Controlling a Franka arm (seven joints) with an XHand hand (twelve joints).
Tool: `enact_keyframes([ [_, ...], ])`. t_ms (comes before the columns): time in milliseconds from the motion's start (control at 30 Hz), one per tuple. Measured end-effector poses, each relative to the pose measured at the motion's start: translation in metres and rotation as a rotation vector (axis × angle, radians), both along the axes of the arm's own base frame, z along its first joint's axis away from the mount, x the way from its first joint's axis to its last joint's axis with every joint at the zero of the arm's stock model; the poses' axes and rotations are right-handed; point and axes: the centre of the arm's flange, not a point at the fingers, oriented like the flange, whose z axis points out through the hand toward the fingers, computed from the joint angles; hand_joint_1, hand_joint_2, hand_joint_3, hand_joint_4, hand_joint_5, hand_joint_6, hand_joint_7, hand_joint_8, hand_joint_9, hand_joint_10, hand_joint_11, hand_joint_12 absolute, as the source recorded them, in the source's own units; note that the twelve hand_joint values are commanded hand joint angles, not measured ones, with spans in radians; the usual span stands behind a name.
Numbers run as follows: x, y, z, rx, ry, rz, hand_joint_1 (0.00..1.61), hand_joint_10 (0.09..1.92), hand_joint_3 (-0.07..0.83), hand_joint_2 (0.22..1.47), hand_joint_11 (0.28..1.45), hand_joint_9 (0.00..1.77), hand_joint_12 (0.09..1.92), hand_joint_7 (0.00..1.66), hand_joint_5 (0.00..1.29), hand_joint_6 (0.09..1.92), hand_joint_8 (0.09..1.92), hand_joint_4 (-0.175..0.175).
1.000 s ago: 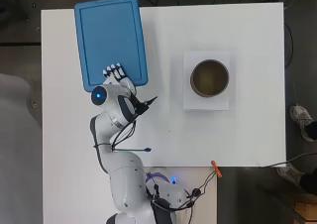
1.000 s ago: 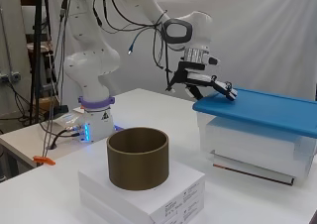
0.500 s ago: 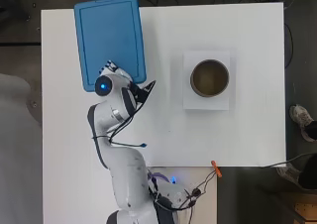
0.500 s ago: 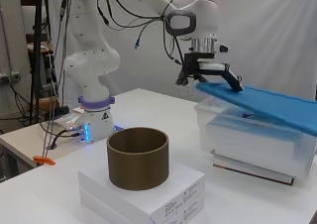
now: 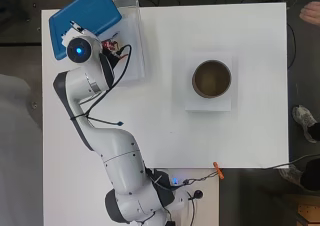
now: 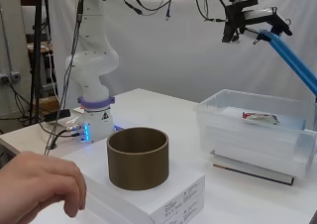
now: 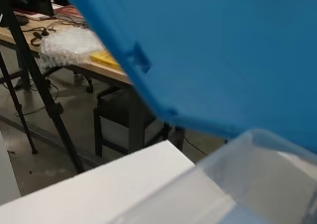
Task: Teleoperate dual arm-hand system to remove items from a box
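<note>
A clear plastic box (image 5: 134, 41) stands at the table's far left corner with its top uncovered. Its blue lid (image 5: 85, 13) is held up in the air, steeply tilted, over the box's outer side. The hand (image 5: 74, 30) is shut on the lid's edge. In the side view the hand (image 6: 246, 15) is high above the box (image 6: 255, 135) and the lid (image 6: 292, 60) slopes down from it. A red and white packet (image 6: 259, 116) lies inside the box (image 5: 111, 45). The wrist view shows the lid's underside (image 7: 223, 50) above the box's rim (image 7: 247, 149).
A brown round container (image 5: 212, 79) stands on a flat white carton (image 5: 190, 102) right of the table's middle. A thin flat board (image 6: 250, 168) lies under the clear box. An orange clip (image 5: 218, 170) and cables lie by the arm's base.
The hand has raised the blue lid off the box and tipped it up steeply. The box, covered a second ago, is now uncovered and shows the packet inside.
</note>
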Motion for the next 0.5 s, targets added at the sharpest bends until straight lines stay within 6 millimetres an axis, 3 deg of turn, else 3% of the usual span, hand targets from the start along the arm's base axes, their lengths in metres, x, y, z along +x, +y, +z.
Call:
enact_keyframes([
  [67,0.023,0.036,0.016,0.021,-0.033,0.076,1.35,1.05,-0.001,1.17,0.83,0.93,0.09,0.86,0.71,1.46,1.10,-0.175],
  [167,0.023,0.066,0.053,0.035,-0.128,0.236,1.35,0.89,0.000,1.15,0.84,0.98,0.09,0.91,0.75,1.47,1.05,-0.175],
  [200,0.016,0.074,0.056,0.041,-0.145,0.297,1.35,0.87,-0.001,1.15,0.80,0.96,0.09,0.93,0.76,1.48,1.06,-0.175],
  [233,0.009,0.080,0.052,0.048,-0.139,0.357,1.30,0.64,-0.005,1.17,0.70,0.93,0.09,0.93,0.78,1.46,1.01,-0.142],
  [267,-0.002,0.087,0.040,0.052,-0.115,0.410,1.31,0.63,-0.012,1.17,0.74,0.96,0.09,0.92,0.76,1.44,1.11,-0.149],
  [300,-0.021,0.096,0.023,0.052,-0.075,0.464,1.42,0.77,-0.003,1.14,0.76,0.97,0.51,0.87,0.73,1.50,1.28,-0.033],
  [333,-0.044,0.103,0.010,0.050,-0.040,0.500,1.41,0.89,0.004,1.14,0.70,0.94,0.58,0.87,0.72,1.46,1.30,-0.066],
  [400,-0.103,0.107,-0.010,0.053,0.028,0.546,1.38,1.02,-0.003,1.16,0.68,0.92,0.31,0.88,0.75,1.35,1.23,-0.142],
  [467,-0.172,0.093,-0.019,0.049,0.075,0.542,1.37,1.03,-0.002,1.15,0.75,0.98,0.18,0.89,0.75,1.25,1.18,-0.168],
  [500,-0.200,0.084,-0.016,0.052,0.072,0.536,1.37,1.04,0.000,1.14,0.77,1.00,0.23,0.89,0.75,1.21,1.16,-0.172],
])
